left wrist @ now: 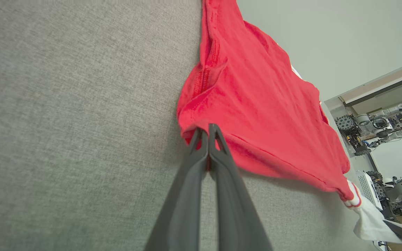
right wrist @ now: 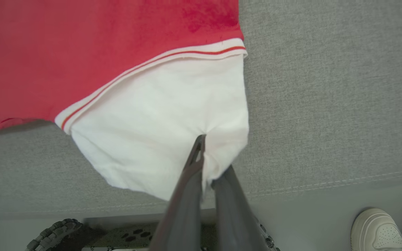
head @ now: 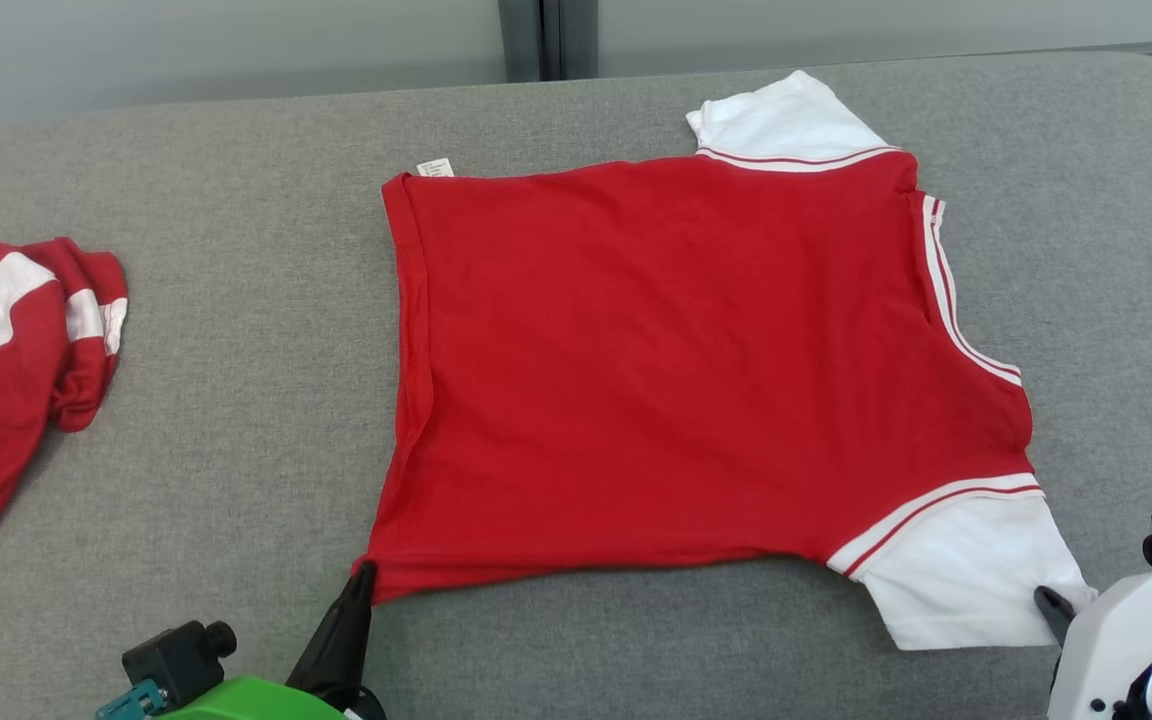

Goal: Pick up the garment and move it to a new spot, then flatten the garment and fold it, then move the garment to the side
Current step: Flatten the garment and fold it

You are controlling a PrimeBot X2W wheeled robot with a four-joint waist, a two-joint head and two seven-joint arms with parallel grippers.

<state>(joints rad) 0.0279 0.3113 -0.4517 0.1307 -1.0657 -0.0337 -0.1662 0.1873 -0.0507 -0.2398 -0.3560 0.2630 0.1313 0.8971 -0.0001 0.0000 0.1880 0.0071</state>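
A grey fabric-covered tabletop [head: 236, 400] spans the head view. A crumpled red-and-white garment [head: 16, 370] lies bunched at its left edge, running out of the picture. Past the far edge stands a pale wall [head: 216, 45] split by a dark upright post [head: 546, 38]. In the right wrist view a stitched seam [right wrist: 326, 184] follows the near edge. Below it are two white shoes [right wrist: 377, 230] and a treaded wheel [right wrist: 52, 234]. Wheeled machines [left wrist: 379, 129] crowd the left wrist view's background.
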